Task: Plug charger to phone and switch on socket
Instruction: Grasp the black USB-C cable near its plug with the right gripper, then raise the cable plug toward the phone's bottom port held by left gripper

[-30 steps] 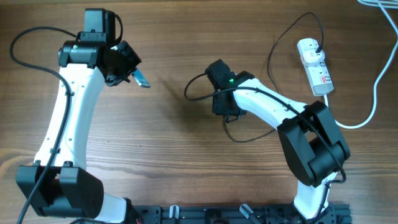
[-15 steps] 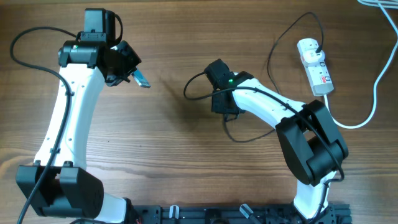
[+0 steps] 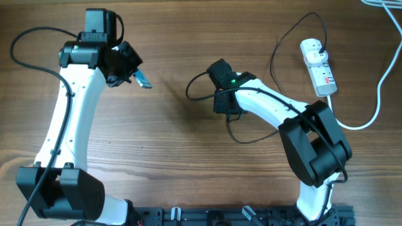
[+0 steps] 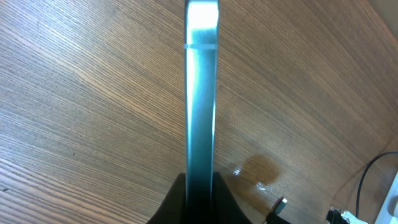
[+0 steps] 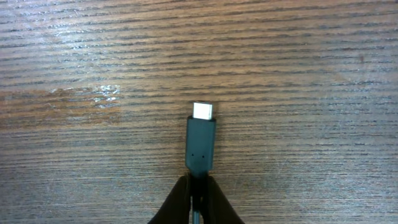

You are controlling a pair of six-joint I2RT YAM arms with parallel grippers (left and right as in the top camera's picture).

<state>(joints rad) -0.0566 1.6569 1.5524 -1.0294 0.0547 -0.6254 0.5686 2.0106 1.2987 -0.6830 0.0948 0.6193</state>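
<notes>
Above table (image 3: pixel 169 157), left gripper (image 4: pixel 200 183) clamps phone (image 4: pixel 201 93) edge-on, charger (image 5: pixel 201 146) seemingly apart

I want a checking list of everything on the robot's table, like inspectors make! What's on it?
Surface: brown wooden table, striped grain.
Job's things: teal-screened flat phone held edge-on; small black charger plug, silver tip showing; white power strip with red switches, far right.
Clutter: nothing seen.
End effectors: left end effector shut on the phone; right end effector shut on the plug.
Cables: thin black charger cable loops from the strip; thick white cord trails right.
Surroundings: black rail at near edge.
</notes>
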